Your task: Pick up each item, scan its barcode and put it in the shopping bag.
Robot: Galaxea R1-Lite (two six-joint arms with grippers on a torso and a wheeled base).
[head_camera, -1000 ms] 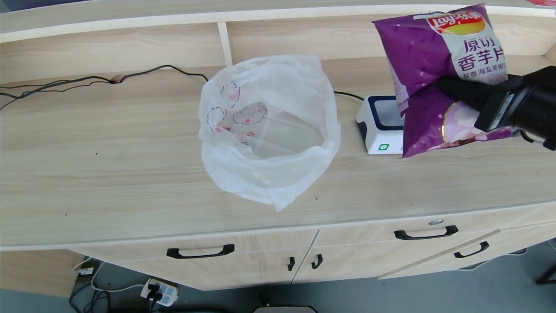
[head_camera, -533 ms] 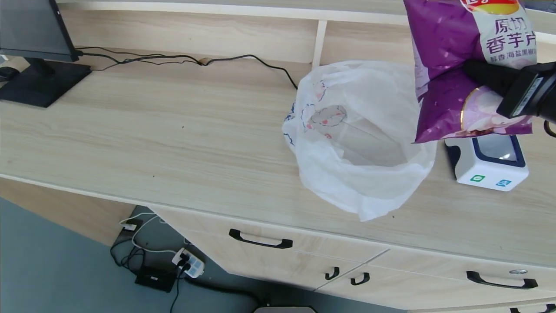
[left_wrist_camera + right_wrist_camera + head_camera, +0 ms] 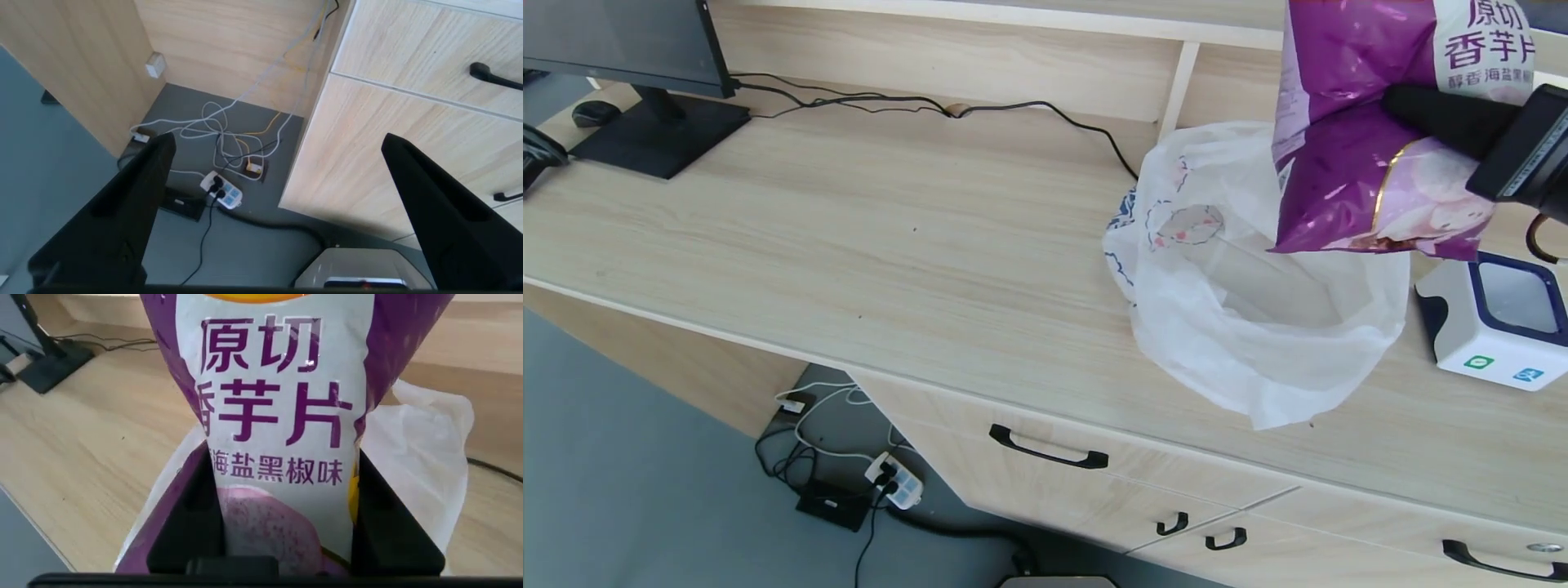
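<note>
While tight in the closed right fingers [image 3: 1437, 118], chip bag [image 3: 1339, 163] above shopping bag [image 3: 1258, 343].

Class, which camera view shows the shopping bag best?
The head view: the shopping bag shows nearly whole, mouth open. In the right wrist view the chip packet hides most of it; the left wrist view faces drawers and floor.

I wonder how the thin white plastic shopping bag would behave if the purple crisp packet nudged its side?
Probably floppy: the thin white plastic shopping bag shows crumpled, sagging walls, so its rim may fold inward. Likely very light, so the purple crisp packet, held by the right gripper, could drag it along the wooden counter.
</note>
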